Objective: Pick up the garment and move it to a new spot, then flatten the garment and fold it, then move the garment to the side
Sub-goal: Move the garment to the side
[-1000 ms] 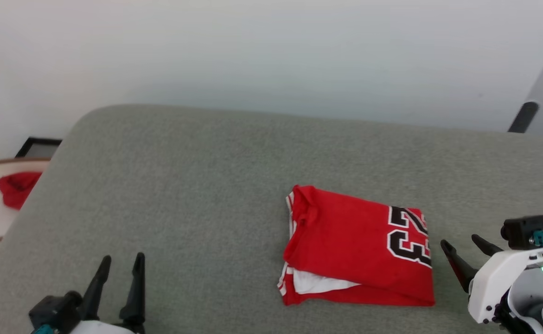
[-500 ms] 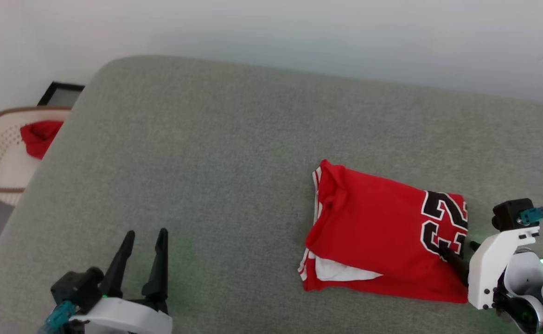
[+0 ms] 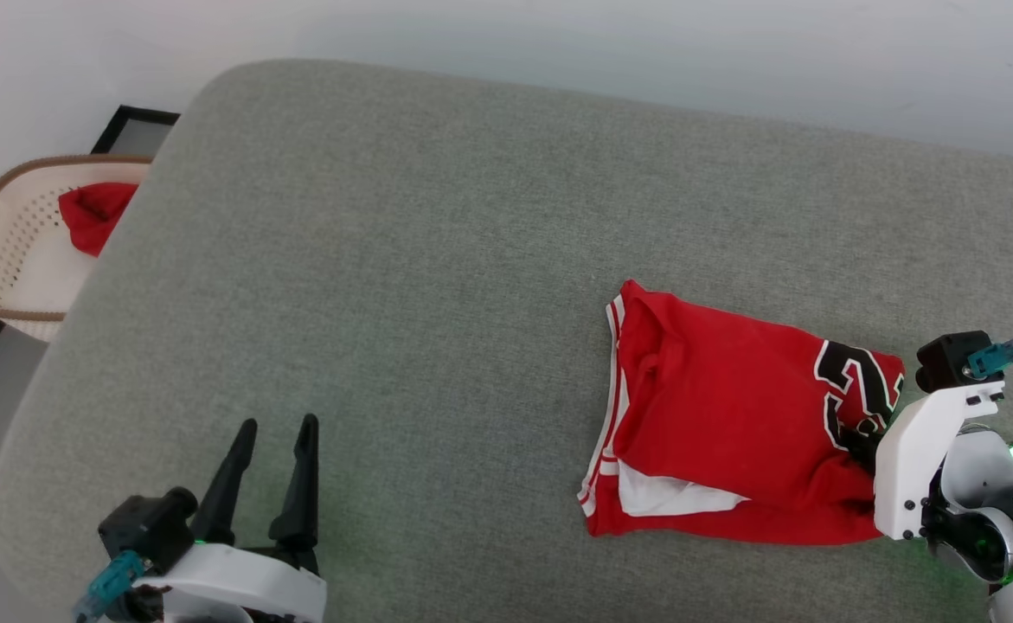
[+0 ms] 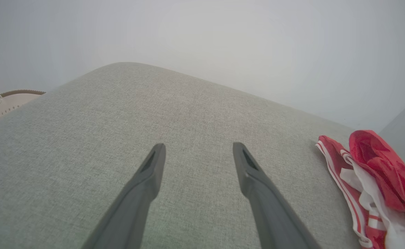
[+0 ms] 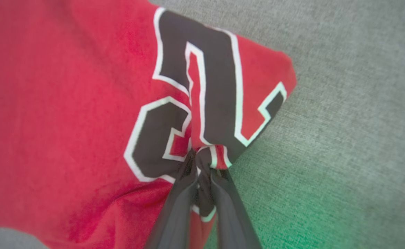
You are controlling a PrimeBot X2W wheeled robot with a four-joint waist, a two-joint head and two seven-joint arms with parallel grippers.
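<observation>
The garment (image 3: 731, 424), a bright red jersey with black-and-white numerals and white striped trim, lies folded on the grey cushion (image 3: 437, 260) at the right. My right gripper (image 3: 856, 443) is shut on the garment's right edge, by the numerals. In the right wrist view the two fingers pinch a bunched fold of the printed cloth (image 5: 205, 162) of the garment (image 5: 67, 103). My left gripper (image 3: 268, 433) stands open over bare cushion at the lower left, nothing between its fingers (image 4: 147, 180). The left wrist view shows the garment's striped edge (image 4: 368, 193) far to the right.
A cream perforated basket (image 3: 4, 251) with a small red cloth (image 3: 91, 212) sits on the floor off the cushion's left end. Black skirting runs along the pale wall behind it. The cushion's rounded left edge drops off near the basket.
The right gripper reached in from beside the garment and closed on its right edge, bunching the cloth. The head camera shifted, so the whole scene slid. The left gripper stayed open.
</observation>
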